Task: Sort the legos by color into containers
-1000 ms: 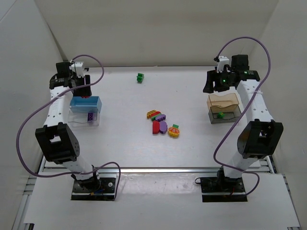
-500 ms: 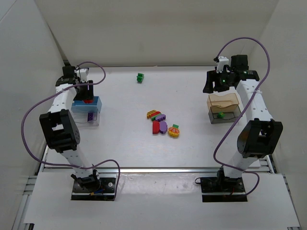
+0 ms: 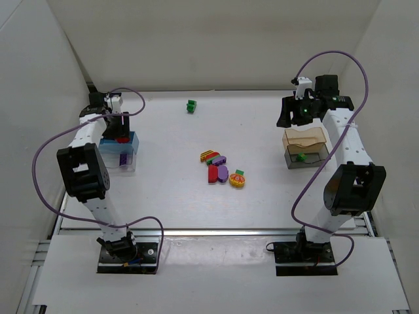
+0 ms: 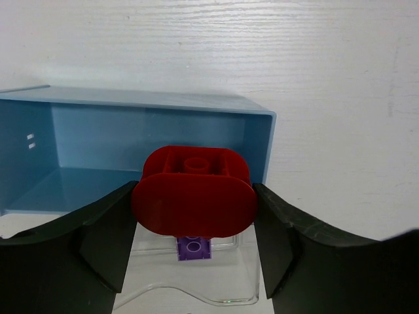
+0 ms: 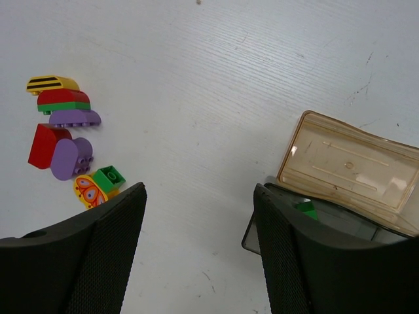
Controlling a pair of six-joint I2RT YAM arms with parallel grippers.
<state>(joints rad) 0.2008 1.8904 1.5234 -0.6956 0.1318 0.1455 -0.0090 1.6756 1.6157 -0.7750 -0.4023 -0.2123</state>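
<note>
My left gripper is shut on a red rounded lego and holds it over the blue box. The clear box in front of it holds a purple lego. My right gripper is open and empty, above the table left of the tan-amber box. The dark-clear box holds a green lego. Several legos lie mid-table, and a green one at the back.
White walls close in the table on the left, back and right. The boxes stand near the left and right edges. Purple cables loop off both arms.
My left arm has swung in toward the blue box with the red lego, which now sits lower and nearer over it. The right arm has not moved.
</note>
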